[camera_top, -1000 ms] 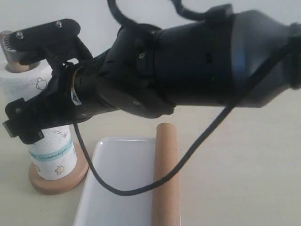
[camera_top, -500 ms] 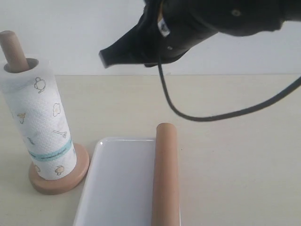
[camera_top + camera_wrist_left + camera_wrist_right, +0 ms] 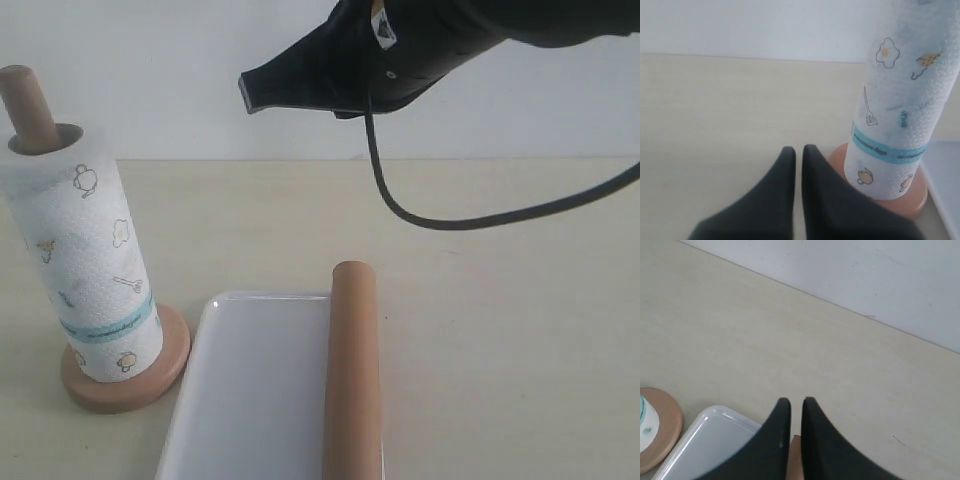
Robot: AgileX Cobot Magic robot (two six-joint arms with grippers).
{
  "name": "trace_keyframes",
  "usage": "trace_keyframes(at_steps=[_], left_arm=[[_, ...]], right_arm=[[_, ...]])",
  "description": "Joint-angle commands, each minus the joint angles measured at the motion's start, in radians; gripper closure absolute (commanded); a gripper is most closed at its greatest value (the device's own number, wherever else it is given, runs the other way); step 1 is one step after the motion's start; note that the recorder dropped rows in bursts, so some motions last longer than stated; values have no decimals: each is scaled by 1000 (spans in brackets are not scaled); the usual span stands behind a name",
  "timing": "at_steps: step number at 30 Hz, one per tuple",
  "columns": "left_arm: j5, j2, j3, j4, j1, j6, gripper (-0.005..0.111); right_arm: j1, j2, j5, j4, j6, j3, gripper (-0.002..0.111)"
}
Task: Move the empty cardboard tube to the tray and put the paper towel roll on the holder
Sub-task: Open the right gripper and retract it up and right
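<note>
1. while my right claw [image 3: 247, 92] is hanging in the air above the table [image 3: 500, 330], its jaws are sitting nearly together, with only a thin slit showing between them and nothing in it.
2. my left claw [image 3: 799, 150] is pointing nearly level across the table just beside the holder [image 3: 918, 196], its jaws pressed narrow too and gripping nothing.
3. the paper towel roll [image 3: 92, 265] is standing upright on the holder. the dowel is poking out of its core at the top, the round base is showing underneath, and the teal band is sitting near the lower end.
4. the empty cardboard tube [image 3: 352, 370] is lying lengthwise on the tray [image 3: 250, 400], running along its right edge.
5. the tray is lying flat just beside the holder's base, with a narrow strip of table showing between them.
6. a black cable [image 3: 450, 222] is drooping from my right arm in a loop above the table.
</note>
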Motion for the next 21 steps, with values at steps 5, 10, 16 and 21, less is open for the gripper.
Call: trace_keyframes(at_steps=[5,10,16,21], left_arm=[[-2,-2,3,-10,-2,3,103],[-2,-2,3,-10,-2,3,103],[-2,-2,3,-10,-2,3,103],[-2,-2,3,-10,-2,3,103]], right_arm=[[-5,-48,101,-176,-12,5,100],[-10,-188,39,-303,-8,114,100],[-146,-419,-147,-317,104,334,100],[-310,-655,-163,-317,249,547,100]])
